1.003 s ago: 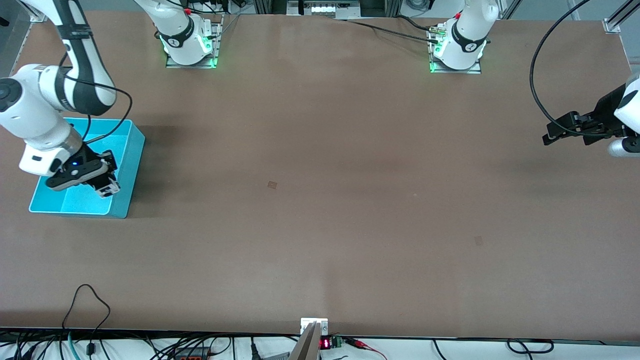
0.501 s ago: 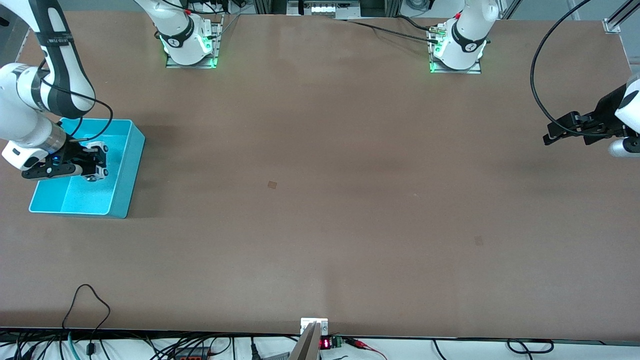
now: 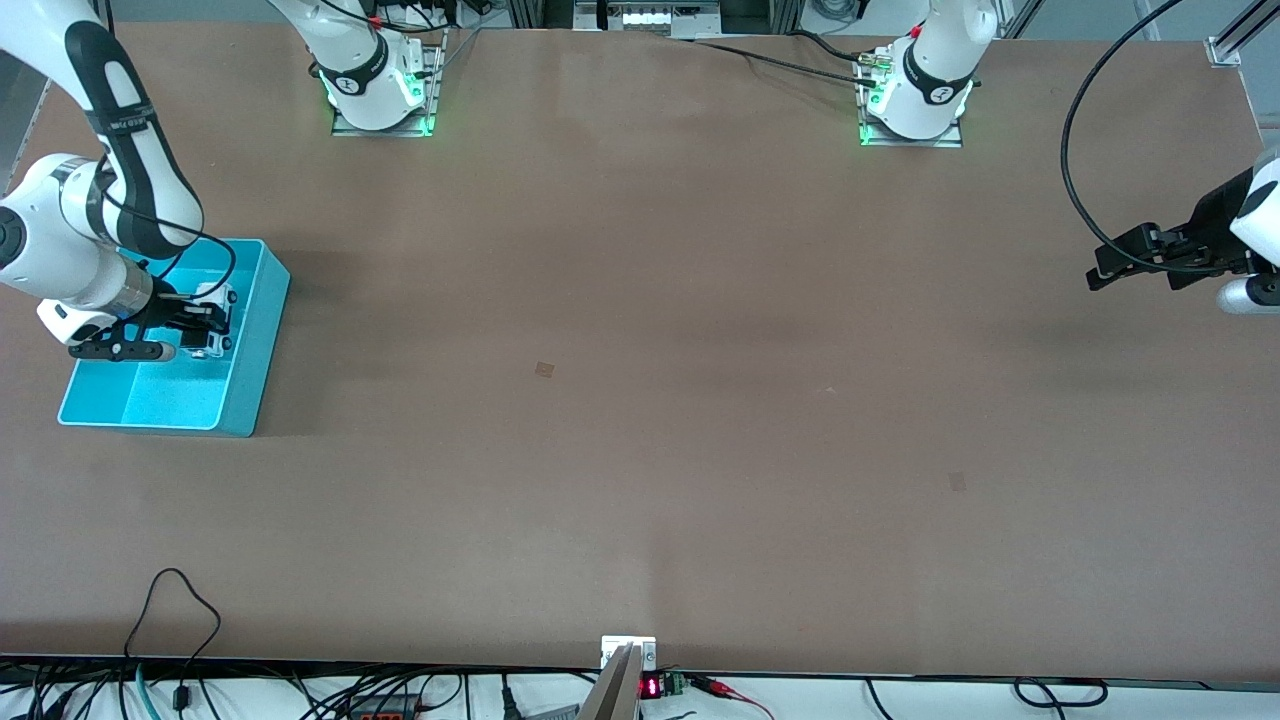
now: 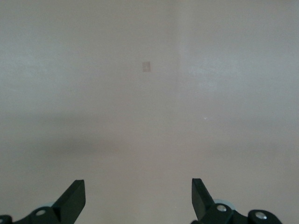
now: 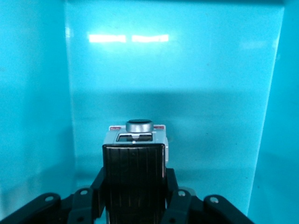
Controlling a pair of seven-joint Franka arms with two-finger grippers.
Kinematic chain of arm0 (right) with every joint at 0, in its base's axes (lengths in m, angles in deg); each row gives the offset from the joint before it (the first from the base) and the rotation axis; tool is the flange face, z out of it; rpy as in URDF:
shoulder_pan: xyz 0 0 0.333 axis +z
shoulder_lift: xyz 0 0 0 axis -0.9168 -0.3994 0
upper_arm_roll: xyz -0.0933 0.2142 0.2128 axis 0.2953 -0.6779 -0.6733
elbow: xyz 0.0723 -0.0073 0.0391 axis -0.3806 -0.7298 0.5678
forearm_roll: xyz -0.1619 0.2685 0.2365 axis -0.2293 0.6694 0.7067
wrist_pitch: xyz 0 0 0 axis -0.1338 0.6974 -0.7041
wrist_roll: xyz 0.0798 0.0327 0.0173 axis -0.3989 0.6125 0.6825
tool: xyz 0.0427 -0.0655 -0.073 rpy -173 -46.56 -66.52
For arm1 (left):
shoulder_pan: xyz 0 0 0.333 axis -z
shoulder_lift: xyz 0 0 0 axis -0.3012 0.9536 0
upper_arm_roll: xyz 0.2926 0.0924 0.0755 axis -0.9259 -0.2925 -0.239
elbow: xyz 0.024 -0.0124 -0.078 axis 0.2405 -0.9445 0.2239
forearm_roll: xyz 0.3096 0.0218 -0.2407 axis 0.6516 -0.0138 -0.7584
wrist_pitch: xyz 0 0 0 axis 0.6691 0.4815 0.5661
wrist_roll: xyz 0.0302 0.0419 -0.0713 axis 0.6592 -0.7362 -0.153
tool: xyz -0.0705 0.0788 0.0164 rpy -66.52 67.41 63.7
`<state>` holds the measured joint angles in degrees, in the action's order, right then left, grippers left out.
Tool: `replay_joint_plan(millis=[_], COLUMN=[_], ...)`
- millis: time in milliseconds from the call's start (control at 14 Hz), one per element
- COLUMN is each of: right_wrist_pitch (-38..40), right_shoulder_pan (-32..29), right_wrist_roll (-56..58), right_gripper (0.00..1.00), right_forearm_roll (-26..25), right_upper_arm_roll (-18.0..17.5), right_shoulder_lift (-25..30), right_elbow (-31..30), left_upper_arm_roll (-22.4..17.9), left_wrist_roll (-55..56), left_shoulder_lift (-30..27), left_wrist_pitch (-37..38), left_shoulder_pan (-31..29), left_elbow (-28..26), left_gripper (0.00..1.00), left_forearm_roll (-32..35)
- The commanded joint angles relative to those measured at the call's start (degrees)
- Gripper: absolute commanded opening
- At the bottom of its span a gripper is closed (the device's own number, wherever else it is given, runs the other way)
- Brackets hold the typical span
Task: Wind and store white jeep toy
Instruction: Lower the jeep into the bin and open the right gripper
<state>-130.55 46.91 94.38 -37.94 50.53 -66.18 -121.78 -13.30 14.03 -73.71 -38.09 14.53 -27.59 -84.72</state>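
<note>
My right gripper [image 3: 205, 325] is shut on the white jeep toy [image 3: 216, 322] and holds it inside the turquoise bin [image 3: 250, 370] at the right arm's end of the table. In the right wrist view the jeep [image 5: 134, 158] shows its black ribbed roof panel and a grey spare wheel, clamped between my fingers [image 5: 96, 191], with the bin's walls [image 5: 37, 93] all round. I cannot tell whether the jeep touches the bin's floor. My left gripper [image 3: 1098, 270] is open and empty, waiting above the table's edge at the left arm's end; its wrist view shows only bare table between the fingertips [image 4: 74, 196].
The brown table [image 3: 640, 400] stretches wide between the two arms, with two small darker patches [image 3: 544, 369] on it. The arm bases [image 3: 380, 85] stand along the table's edge farthest from the front camera. Cables hang past the edge nearest the front camera.
My right gripper, still holding the jeep, has moved within the bin away from the front camera, then a little toward the bin's wall on the table-centre side. The left arm has not moved.
</note>
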Motion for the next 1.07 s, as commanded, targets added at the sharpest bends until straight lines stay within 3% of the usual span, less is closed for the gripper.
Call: replay_joint_plan(millis=[0,645,788,1003], right_wrist_pitch=[-0.59,-2.18,-2.35,-2.7], right_shoulder_pan=[-0.57,-1.63,-1.63,-1.8], right_wrist_roll=[-0.45,0.34,0.34,0.34], right_gripper=[0.0,0.02,0.09,0.31], right_forearm_roll=[-0.19,-0.19,-0.19,-0.19], right_upper_arm_roll=[-0.01,0.08,0.08,0.08], right_shoulder_lift=[-0.13,-1.36,-1.54,-1.72], right_elbow=[0.18,0.27,0.27,0.45], left_upper_arm_roll=[-0.03,-0.03,-0.03,-0.03], left_wrist_roll=[0.39,0.39,0.39,0.39], left_shoulder_lift=[-1.15,-1.15,-1.15,-1.15], left_wrist_pitch=[-0.16,-0.16,-0.16,-0.07], left_shoulder_pan=[-0.16,-0.16,-0.16,-0.16], left_elbow=[-1.08,-1.08,-1.08,-1.08], left_gripper=[1.0,1.0,1.0,1.0], left_forearm_roll=[1.35,1.35,1.35,1.35])
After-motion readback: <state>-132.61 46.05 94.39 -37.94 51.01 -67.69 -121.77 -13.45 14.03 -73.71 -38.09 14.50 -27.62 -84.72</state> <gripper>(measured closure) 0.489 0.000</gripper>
